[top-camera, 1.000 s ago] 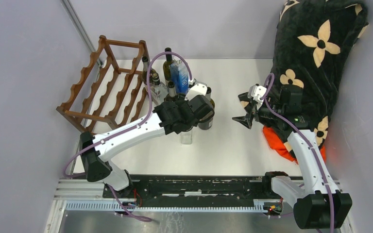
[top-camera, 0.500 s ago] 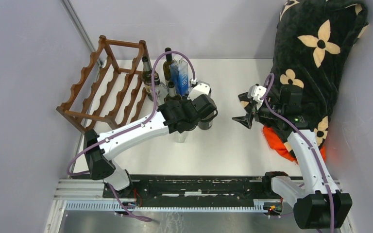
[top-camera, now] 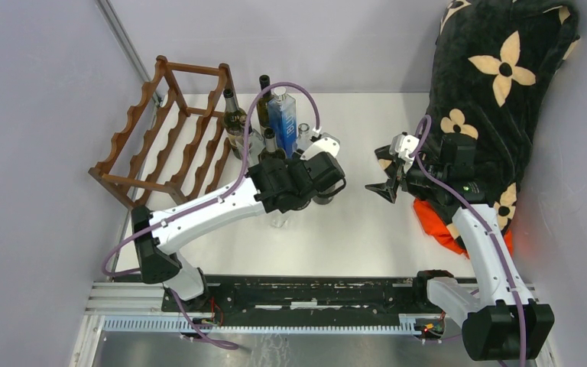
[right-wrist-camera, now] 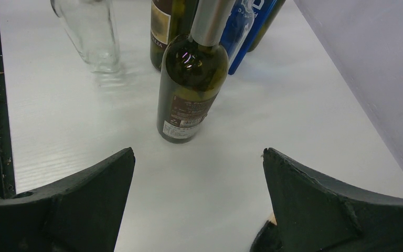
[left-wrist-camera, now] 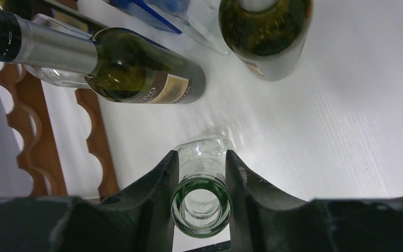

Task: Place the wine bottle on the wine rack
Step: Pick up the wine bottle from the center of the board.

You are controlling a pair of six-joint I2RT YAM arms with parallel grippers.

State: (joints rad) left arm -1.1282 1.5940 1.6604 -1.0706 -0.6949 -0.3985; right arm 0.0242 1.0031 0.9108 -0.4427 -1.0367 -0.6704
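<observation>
Left gripper (left-wrist-camera: 202, 157) has closed since a second ago onto the neck of the clear wine bottle (left-wrist-camera: 202, 202); bottle stands on the worktop (top-camera: 367, 237), off the one wine rack (top-camera: 192, 69); right gripper (right-wrist-camera: 198, 157) spread wide, empty; top view counts four dark bottles (top-camera: 235, 118), one blue bottle (top-camera: 281, 116); only the left wrist view shows the grip.

The left gripper (left-wrist-camera: 201, 160) has narrowed from a wider gap and now clamps the neck of the clear glass bottle (left-wrist-camera: 201, 210). Its wrist has drifted slightly farther from the wine rack (top-camera: 168, 138), uncovering more of the dark bottle (top-camera: 235, 119) beside the rack. The clear bottle's base now shows nearer the rack.
</observation>
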